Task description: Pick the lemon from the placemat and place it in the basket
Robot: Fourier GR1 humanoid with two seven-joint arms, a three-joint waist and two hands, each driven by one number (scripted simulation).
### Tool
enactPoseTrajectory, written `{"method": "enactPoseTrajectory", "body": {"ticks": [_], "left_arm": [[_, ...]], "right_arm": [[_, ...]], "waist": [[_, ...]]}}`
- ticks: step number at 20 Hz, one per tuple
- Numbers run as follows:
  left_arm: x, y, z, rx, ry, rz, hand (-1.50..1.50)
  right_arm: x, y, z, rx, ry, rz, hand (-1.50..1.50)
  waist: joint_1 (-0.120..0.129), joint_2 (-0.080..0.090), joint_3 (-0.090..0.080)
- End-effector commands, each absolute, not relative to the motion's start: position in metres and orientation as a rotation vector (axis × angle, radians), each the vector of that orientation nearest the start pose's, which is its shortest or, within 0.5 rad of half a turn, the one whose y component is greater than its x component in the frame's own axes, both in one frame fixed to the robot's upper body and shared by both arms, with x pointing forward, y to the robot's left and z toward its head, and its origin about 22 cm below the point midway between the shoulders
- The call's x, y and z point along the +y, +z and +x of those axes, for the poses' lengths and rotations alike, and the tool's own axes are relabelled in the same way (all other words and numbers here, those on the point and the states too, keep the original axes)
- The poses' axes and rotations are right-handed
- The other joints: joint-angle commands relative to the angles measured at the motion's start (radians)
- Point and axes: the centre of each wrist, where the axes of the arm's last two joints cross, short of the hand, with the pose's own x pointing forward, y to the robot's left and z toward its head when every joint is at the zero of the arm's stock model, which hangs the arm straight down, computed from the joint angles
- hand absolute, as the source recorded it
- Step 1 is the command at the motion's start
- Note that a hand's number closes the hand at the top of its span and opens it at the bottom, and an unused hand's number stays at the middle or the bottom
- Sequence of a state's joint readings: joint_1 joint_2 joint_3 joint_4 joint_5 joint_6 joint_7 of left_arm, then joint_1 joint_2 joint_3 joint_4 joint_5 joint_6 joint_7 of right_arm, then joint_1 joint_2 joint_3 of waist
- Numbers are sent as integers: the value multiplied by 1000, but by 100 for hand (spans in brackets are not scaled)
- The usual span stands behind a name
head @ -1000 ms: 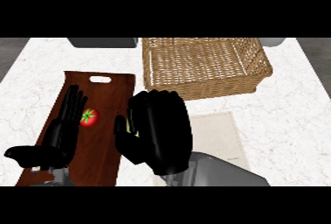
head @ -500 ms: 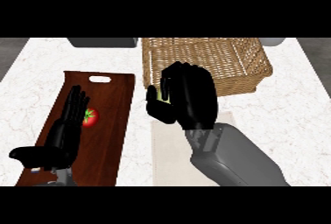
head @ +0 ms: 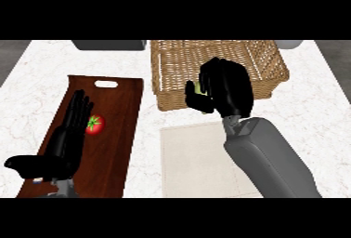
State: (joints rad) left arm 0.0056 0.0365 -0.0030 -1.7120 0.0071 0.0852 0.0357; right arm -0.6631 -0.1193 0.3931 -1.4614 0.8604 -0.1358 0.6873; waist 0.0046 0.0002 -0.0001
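My right hand is curled round the lemon, of which only a yellow-green sliver shows between thumb and fingers. It hangs over the near wall of the wicker basket, at the basket's front middle. The beige placemat lies bare on the counter just in front of the basket, partly under my right forearm. My left hand rests open with straight fingers over the wooden board at the left.
A dark wooden cutting board with a handle hole lies left of the placemat, and a red tomato sits on it beside my left hand. A grey object stands at the counter's back edge.
My right hand has carried the lemon away from me, from above the placemat's far end to over the basket's front wall. The left hand has stayed put.
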Motion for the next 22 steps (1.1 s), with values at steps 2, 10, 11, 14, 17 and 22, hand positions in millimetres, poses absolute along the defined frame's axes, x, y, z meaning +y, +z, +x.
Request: {"method": "enactPoseTrajectory", "body": {"ticks": [2,10,11,14,17,22], "left_arm": [[244,40,240,-1676,57,104,0],[229,50,233,-1680,47,85,0],[235,47,248,-1688,56,80,0],[232,29,231,-1686,41,80,0],[243,32,247,-1682,47,96,0],[244,36,233,-1683,48,94,0]], "right_arm": [[-106,120,344,-1547,797,-915,150],[-121,77,372,-1539,763,-899,150],[-125,91,371,-1551,783,-888,150],[-137,64,380,-1542,752,-891,150],[-143,63,384,-1538,722,-857,150],[-158,74,390,-1469,636,-906,150]], "waist": [[1,0,0],[7,1,0],[0,0,0],[5,2,0],[3,2,0],[2,-1,0]]}}
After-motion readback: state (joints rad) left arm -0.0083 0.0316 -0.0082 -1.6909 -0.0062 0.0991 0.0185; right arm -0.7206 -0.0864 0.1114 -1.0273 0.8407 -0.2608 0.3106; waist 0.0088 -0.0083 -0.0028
